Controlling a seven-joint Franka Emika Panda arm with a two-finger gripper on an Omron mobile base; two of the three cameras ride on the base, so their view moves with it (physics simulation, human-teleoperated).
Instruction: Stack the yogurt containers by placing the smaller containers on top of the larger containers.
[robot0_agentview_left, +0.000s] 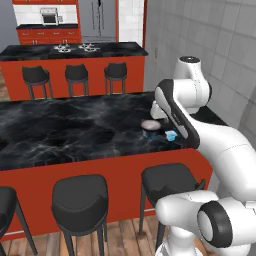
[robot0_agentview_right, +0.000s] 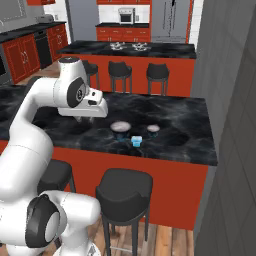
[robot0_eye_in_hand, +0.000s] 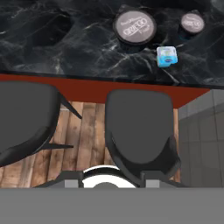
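Note:
Three yogurt containers sit near the front right corner of the black marble counter (robot0_agentview_right: 65, 130). The larger container is a wide tub (robot0_eye_in_hand: 134, 27) (robot0_agentview_right: 120, 128) (robot0_agentview_left: 150, 126) with a pale lid and dark body. Right of it in the hand view stands a small dark cup with a pale top (robot0_eye_in_hand: 192, 22) (robot0_agentview_right: 153, 130). A tiny light-blue cup (robot0_eye_in_hand: 166, 56) (robot0_agentview_right: 136, 141) (robot0_agentview_left: 171, 135) sits nearest the counter edge. My gripper (robot0_eye_in_hand: 113, 183) (robot0_agentview_right: 82, 118) hangs high above the stools in front of the counter, left of the tub in the right base view. It is open, nothing between its fingers. My arm hides the dark cup in the left base view.
Black bar stools (robot0_eye_in_hand: 140, 131) (robot0_agentview_left: 80, 200) (robot0_agentview_right: 122, 192) stand under the counter's red front. A grey tiled wall (robot0_agentview_right: 230, 100) closes the right side. Behind is a second island (robot0_agentview_left: 75, 50) with a cooktop and three stools.

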